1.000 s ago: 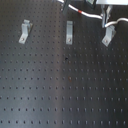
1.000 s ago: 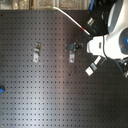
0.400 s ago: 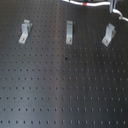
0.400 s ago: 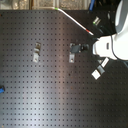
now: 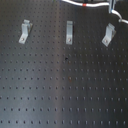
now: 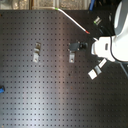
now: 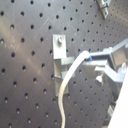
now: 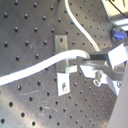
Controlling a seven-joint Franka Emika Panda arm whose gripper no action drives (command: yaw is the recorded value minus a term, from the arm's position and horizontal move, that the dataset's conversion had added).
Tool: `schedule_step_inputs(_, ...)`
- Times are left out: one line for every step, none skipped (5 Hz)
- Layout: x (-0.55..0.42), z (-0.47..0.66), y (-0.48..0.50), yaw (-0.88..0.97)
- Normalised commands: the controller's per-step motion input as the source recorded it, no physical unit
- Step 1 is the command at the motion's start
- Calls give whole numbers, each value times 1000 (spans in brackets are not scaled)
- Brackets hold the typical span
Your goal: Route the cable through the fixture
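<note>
Gripper: the gripper [image 8: 91,64] is clenched on the cable [image 8: 35,69]; in both wrist views the white cord runs through the metal fingers [image 7: 107,59] and continues on the other side.
Arm: a white arm [image 6: 116,46] reaches in from the second exterior view's right, over the black pegboard [image 6: 45,95].
Cable near the gripper: in the second wrist view the cord passes across the face of the fixture [image 8: 64,67], a silver-grey bracket just beside the fingertips; whether it sits in the forked top cannot be told.
Cable, first wrist view: the cord [image 7: 66,87] curves away from the fingers past the same bracket [image 7: 59,55].
Cable, far part: in the second exterior view the cable [image 6: 72,19] slants from the top edge toward the arm, with its red band [image 6: 88,32] near the lower end.
Red band, other side: in the first exterior view the red band [image 5: 87,4] lies on the cord at the top edge.
Brackets: three clips stand in a row in the first exterior view, the left clip [image 5: 24,31], the middle clip [image 5: 70,32] and the right clip [image 5: 109,34].
Blue item: a small blue object [image 6: 2,90] sits at the second exterior view's left edge, well apart from the clips.
</note>
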Motion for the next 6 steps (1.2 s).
schedule_step_inputs(245,-72,-30,474)
schedule_step_inputs(150,-100,-30,660)
schedule_step_inputs(35,-59,-10,831)
schedule_step_inputs(3,-51,0,880)
schedule_step_inputs(1,-24,0,931)
schedule_step_inputs(0,-4,0,951)
